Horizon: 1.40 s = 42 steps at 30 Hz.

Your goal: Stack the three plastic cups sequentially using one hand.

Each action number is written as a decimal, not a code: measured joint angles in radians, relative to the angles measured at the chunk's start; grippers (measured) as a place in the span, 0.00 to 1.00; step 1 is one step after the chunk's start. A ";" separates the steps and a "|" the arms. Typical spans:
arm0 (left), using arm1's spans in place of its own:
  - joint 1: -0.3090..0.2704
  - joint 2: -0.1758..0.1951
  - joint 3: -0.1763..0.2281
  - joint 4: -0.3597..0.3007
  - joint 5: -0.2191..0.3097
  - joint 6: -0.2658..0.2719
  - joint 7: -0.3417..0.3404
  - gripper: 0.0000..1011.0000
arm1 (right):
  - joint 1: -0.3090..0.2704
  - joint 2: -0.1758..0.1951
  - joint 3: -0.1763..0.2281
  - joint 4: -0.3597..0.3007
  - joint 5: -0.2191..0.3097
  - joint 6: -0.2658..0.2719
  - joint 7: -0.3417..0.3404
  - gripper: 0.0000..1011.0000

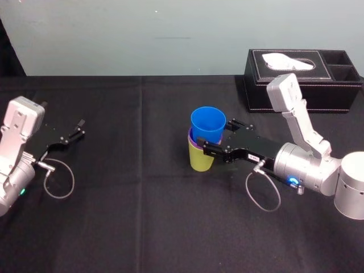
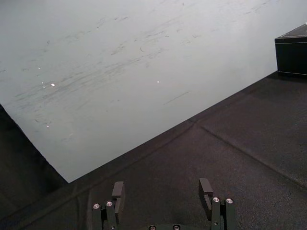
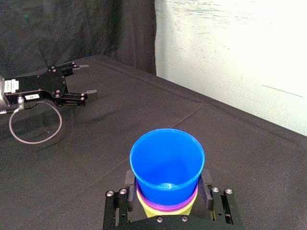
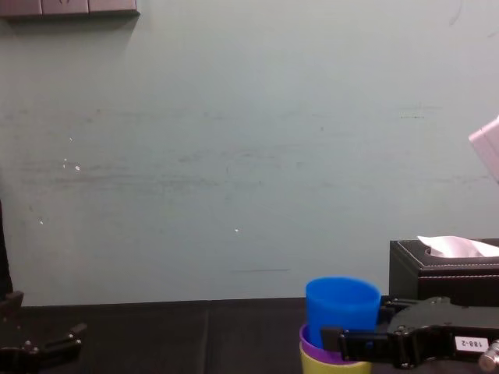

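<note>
The three plastic cups stand nested upright near the table's middle. The yellow-green cup is at the bottom, the purple cup shows as a thin band above it, and the blue cup sits on top. My right gripper reaches in from the right and straddles the stack near the purple band. In the chest view it crosses in front of the blue cup. My left gripper is parked at the far left, open, with nothing between its fingers.
A black tissue box stands at the back right, behind my right arm. A loose cable loop hangs off the right wrist and another off the left. Black cloth covers the table between the stack and my left arm.
</note>
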 joint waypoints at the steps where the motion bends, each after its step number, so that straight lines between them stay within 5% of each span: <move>1: 0.000 0.000 0.000 0.000 0.000 0.000 0.000 1.00 | 0.000 0.000 0.000 0.000 0.000 0.000 0.000 0.79; 9: 0.000 0.000 0.000 0.000 0.000 0.000 0.000 1.00 | 0.001 0.001 -0.001 0.000 0.000 0.001 -0.001 0.99; 25: 0.000 0.000 0.000 0.000 0.000 0.000 0.000 1.00 | -0.017 0.005 0.014 -0.030 0.002 -0.024 -0.001 0.99; 32: 0.000 0.000 0.000 0.000 0.000 0.000 0.000 1.00 | -0.060 0.008 0.054 -0.073 0.021 -0.050 -0.026 0.99; 42: 0.000 0.000 0.000 0.000 0.000 0.000 0.000 1.00 | -0.154 -0.036 0.154 -0.113 -0.001 -0.079 -0.196 0.99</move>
